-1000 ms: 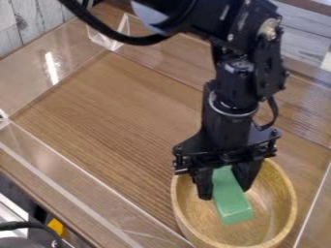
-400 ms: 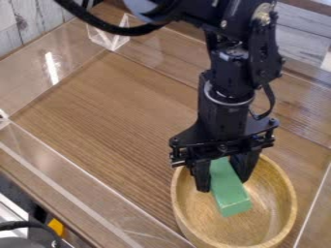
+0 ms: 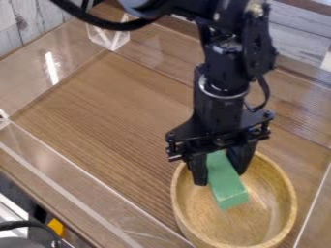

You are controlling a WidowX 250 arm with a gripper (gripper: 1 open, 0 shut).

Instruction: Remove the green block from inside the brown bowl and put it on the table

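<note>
The green block (image 3: 229, 188) hangs tilted over the inside of the brown bowl (image 3: 277, 219), its upper end pinched between the black fingers of my gripper (image 3: 222, 163), which is shut on it. The gripper points straight down over the bowl's left half, near the table's front right. The block's lower end is close to the bowl's floor; whether it touches I cannot tell. The wood-grain table (image 3: 116, 107) spreads to the left and behind.
Clear plastic walls (image 3: 52, 58) border the tabletop at the left and front. The arm's black body (image 3: 233, 48) and cables rise over the back right. A dark object (image 3: 26, 231) sits outside the wall at the bottom left.
The gripper with the green block has lifted slightly and drifted a little left inside the bowl; the grip has stayed shut.
</note>
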